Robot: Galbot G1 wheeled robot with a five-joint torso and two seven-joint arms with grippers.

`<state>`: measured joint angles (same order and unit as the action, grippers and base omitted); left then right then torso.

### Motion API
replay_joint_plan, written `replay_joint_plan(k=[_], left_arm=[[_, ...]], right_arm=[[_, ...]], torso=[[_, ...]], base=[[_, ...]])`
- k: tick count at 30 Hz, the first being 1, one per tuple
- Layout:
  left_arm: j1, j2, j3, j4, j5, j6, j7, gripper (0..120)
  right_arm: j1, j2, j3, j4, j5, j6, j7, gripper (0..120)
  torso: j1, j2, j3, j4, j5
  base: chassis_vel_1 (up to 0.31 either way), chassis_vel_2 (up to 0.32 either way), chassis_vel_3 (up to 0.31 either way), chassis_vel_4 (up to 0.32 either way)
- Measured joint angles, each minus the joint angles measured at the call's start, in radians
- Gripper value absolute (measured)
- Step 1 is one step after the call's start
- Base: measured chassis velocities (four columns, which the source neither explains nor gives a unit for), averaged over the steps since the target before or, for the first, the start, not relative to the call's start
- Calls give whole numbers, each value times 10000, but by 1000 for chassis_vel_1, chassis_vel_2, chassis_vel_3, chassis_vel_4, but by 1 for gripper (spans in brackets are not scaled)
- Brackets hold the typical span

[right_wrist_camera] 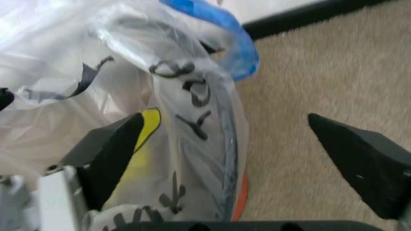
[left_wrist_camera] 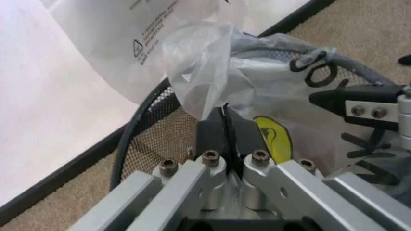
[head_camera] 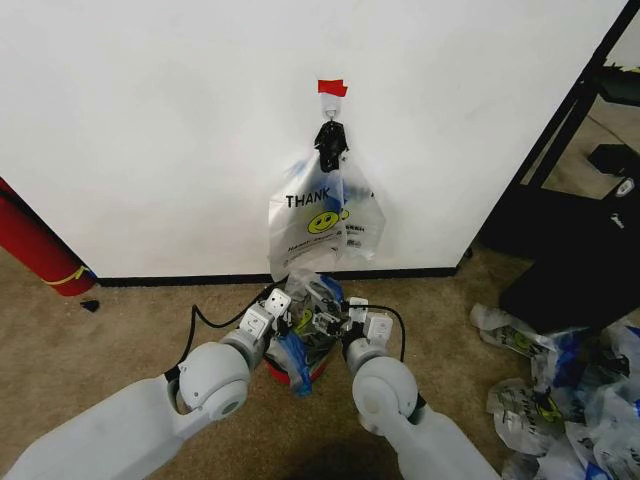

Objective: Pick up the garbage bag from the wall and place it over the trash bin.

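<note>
Beige carpet [head_camera: 100,340] at the foot of a plain white wall [head_camera: 150,120] with a black baseboard [head_camera: 180,280]. Low against that wall, a small black wire-mesh trash bin [head_camera: 290,378] on a red base, with both arms reaching in from the near side.

Draped in and over the bin's mouth: the garbage bag [head_camera: 305,330], thin clear plastic with black lettering, a yellow smiley and blue patches. Clenched on a bunched fold of its film above the mesh rim: the left end effector [left_wrist_camera: 224,115], jaws pressed together with the plastic pinched between them. Spread wide at the bin's right side: the right end effector [right_wrist_camera: 224,118], gripping nothing, 1 finger [right_wrist_camera: 106,154] set inside against the printed plastic, the other out over bare carpet, with the bag-covered rim running between them. Blue handle loop hanging past the rim toward the baseboard.

Directly above, hanging from a small hook [head_camera: 330,125] under a strip of red tape [head_camera: 332,88]: a second bag [head_camera: 320,215] of the same print, its lower edge reaching almost to the bin.

At far left, a big red cylinder [head_camera: 35,245] leaning by the wall. At right, a loose heap of similar bags [head_camera: 560,400] on the carpet.
</note>
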<state>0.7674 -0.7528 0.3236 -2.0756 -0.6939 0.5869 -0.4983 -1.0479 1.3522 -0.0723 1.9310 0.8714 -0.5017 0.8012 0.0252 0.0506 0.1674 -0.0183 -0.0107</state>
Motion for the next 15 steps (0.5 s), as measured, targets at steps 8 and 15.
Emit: replay_joint_plan(k=[8, 15], left_arm=[[-117, -115, 132, 122, 28, -16, 20, 0], [-48, -104, 194, 132, 85, -31, 20, 0]], right_arm=[[105, 533, 90, -438, 654, -153, 290, 84], [93, 577, 97, -619, 663, -79, 306, 59]], torso=[[0, 0, 0, 2, 3], [-1, 0, 0, 2, 3]], base=[[0, 0, 0, 0], [0, 0, 0, 0]])
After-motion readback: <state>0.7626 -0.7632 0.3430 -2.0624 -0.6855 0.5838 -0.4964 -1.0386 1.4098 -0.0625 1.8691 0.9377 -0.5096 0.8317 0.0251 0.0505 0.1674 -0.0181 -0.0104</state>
